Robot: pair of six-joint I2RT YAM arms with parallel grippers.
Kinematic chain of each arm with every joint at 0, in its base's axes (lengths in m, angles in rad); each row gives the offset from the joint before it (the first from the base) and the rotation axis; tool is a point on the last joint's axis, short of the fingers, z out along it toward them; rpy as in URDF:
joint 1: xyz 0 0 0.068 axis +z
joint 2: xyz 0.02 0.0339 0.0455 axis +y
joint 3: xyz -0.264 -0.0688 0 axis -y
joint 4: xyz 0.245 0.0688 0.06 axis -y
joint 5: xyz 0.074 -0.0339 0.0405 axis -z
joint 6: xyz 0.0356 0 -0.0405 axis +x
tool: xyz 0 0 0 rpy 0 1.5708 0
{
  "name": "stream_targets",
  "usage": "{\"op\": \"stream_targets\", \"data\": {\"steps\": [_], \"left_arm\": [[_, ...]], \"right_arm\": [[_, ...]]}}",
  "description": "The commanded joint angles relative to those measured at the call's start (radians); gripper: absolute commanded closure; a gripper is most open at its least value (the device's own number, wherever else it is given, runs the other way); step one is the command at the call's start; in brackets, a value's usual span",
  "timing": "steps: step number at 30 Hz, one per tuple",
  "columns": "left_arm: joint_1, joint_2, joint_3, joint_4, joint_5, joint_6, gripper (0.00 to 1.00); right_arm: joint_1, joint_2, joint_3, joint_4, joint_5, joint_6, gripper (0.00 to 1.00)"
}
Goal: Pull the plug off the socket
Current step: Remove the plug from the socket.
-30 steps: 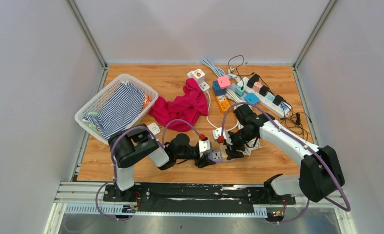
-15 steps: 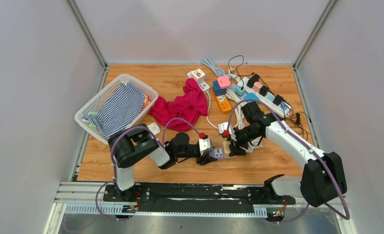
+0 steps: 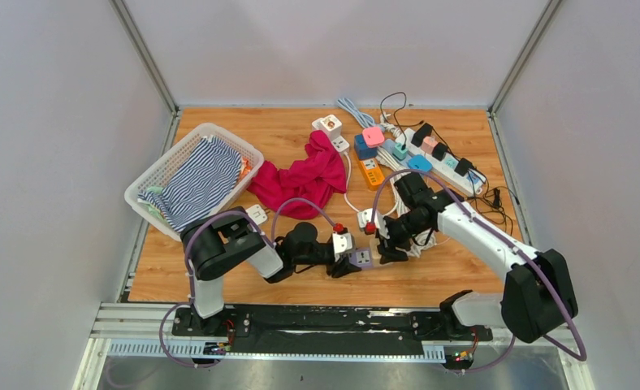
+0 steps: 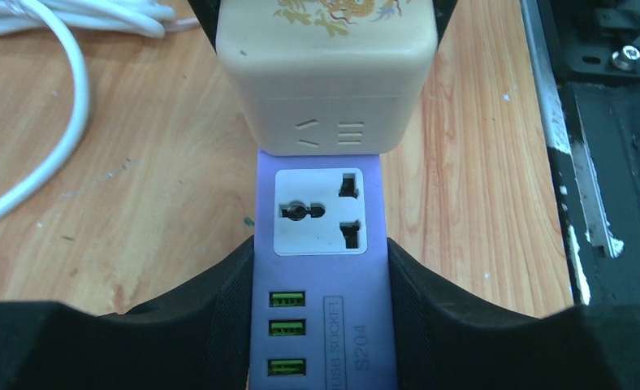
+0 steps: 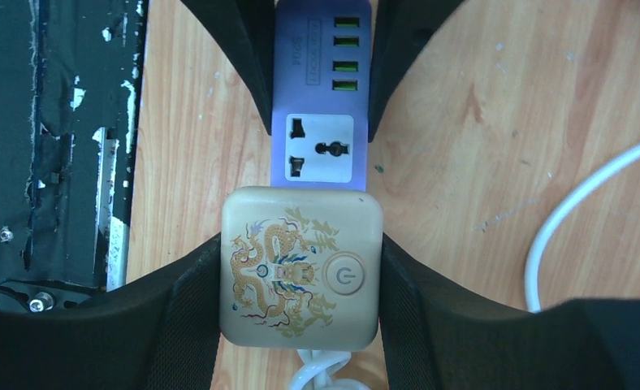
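Observation:
A purple socket strip (image 4: 325,276) with one white outlet and green USB ports lies on the wooden table. My left gripper (image 4: 321,280) is shut on its sides. At its far end sits the plug, a beige cube (image 5: 300,268) with a gold dragon print and a power button. My right gripper (image 5: 300,280) is shut on that cube's sides, and a white cord leaves it toward the camera. The cube overlaps the end of the strip (image 5: 321,89); I cannot tell whether its pins are still seated. From above, the two grippers (image 3: 353,262) (image 3: 381,246) meet nose to nose near the front middle of the table.
A white basket (image 3: 150,175) holds striped cloth at the left, and a red cloth (image 3: 300,175) lies mid-table. Several power strips and adapters (image 3: 414,150) with tangled cables crowd the back right. A white cable (image 5: 577,211) loops beside the right gripper. The black base rail (image 3: 300,321) runs along the near edge.
The right gripper swung a little up and to the right with the cube, tilting the strip, then came back close to the left gripper. The left arm barely moved.

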Motion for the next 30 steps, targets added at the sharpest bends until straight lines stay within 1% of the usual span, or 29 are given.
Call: {"op": "stream_targets", "data": {"steps": [1,3,5,6,8,12,14,17,19,21,23,25,26,28,30], "left_arm": [[-0.009,0.011,0.02,0.015,0.008,0.047,1.0],[-0.009,0.011,0.02,0.015,0.008,0.047,1.0],[-0.009,0.011,0.02,0.015,0.008,0.046,1.0],[-0.008,0.01,0.02,0.015,0.008,0.046,1.0],[-0.009,0.01,0.02,0.015,0.007,0.047,1.0],[-0.009,0.011,0.02,0.018,0.002,0.043,1.0],[-0.009,0.012,0.022,0.018,-0.001,0.043,1.0],[-0.009,0.011,0.02,0.018,-0.002,0.037,1.0],[-0.009,0.01,0.019,0.02,-0.001,0.036,1.0],[-0.009,0.01,0.02,0.019,0.003,0.038,1.0],[-0.008,0.01,0.02,0.016,0.004,0.038,1.0],[-0.008,0.01,0.019,0.019,0.004,0.036,1.0],[-0.009,0.008,0.017,0.021,0.002,0.035,1.0],[-0.008,0.007,0.013,0.028,-0.002,0.031,1.0],[-0.009,0.008,0.014,0.031,-0.004,0.029,1.0]], "right_arm": [[-0.096,-0.077,0.0,0.02,0.032,0.024,1.0],[-0.118,-0.106,-0.017,0.04,-0.022,0.038,1.0],[-0.106,-0.096,-0.015,0.02,-0.094,0.03,1.0],[-0.075,-0.081,-0.01,-0.005,-0.149,0.011,1.0],[-0.007,-0.046,-0.001,-0.045,-0.195,-0.025,1.0],[0.118,0.035,0.012,-0.044,-0.129,-0.024,1.0],[0.151,0.056,0.019,-0.014,-0.043,0.01,1.0],[0.122,0.043,0.032,0.05,0.102,0.104,1.0],[0.041,0.02,0.039,0.07,0.116,0.139,1.0],[-0.028,-0.012,0.029,0.07,0.084,0.143,1.0],[-0.043,-0.042,0.004,0.052,0.017,0.08,1.0],[-0.025,-0.062,-0.014,-0.02,-0.107,-0.038,1.0],[0.008,-0.064,-0.016,-0.056,-0.146,-0.083,1.0],[0.035,-0.055,-0.023,-0.078,-0.156,-0.129,1.0],[0.059,-0.051,-0.035,-0.055,-0.134,-0.13,1.0]]}}
